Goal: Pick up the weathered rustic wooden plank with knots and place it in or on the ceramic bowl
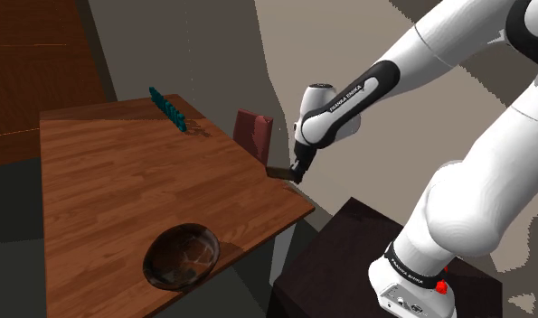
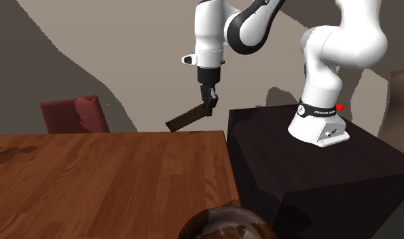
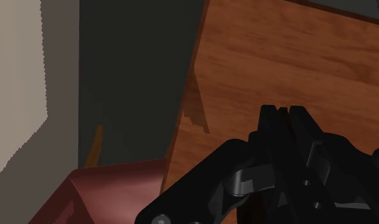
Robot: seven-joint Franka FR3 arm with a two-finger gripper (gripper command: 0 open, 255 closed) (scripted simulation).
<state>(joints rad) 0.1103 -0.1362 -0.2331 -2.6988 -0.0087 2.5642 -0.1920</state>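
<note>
Counted: one plank (image 2: 185,119), one bowl (image 1: 160,259), one table (image 1: 122,181), one chair (image 1: 253,134), one teal toothed strip (image 1: 167,108), one stand (image 1: 366,262), one arm (image 1: 348,104) ending in one gripper (image 1: 297,177).

Grips the plank by one end, jaws clenched on it. Holds the dark brown board tilted in the air, clear of the table, just off the table's chair-side edge, near the corner by the stand; in the second exterior view, slopes from the gripper down toward 8 o'clock.

In the shoulder view, from the plank: bowl at about 8 o'clock, well apart, dark and glossy, near the table's front edge; teal strip at 10 o'clock, by the far edge; chair at 11 o'clock, just beside.

Cut off by the bottom edge of the second exterior view: most of the bowl. Hidden behind the table: the chair below its maroon backrest. Hard to make out: any grain or knots on the plank, and what the teal strip is. In the wrist view, black fingers (image 3: 267,121) pressed close together, with barely a sliver visible between them.
</note>
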